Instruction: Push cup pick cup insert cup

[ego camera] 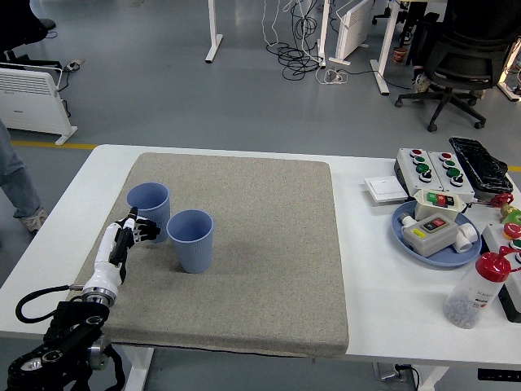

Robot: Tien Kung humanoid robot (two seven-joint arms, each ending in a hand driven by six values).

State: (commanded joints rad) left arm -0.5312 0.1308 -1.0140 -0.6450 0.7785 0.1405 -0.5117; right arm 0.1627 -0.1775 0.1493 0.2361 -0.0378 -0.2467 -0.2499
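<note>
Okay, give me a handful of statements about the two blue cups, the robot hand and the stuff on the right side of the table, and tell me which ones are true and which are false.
1. Two blue cups, the left cup and the right cup, stand upright on the grey mat. True.
2. One cup is nested inside the other. False: they stand side by side, each on the mat.
3. The left hand is at the near side of the left cup. True.
4. The left hand has lifted a cup off the mat. False: both cups rest on the mat.
5. The blue tray on the right holds white bottles. True.
6. The red-capped bottle lies on the grey mat. False: it stands on the white table, right of the mat.
</note>
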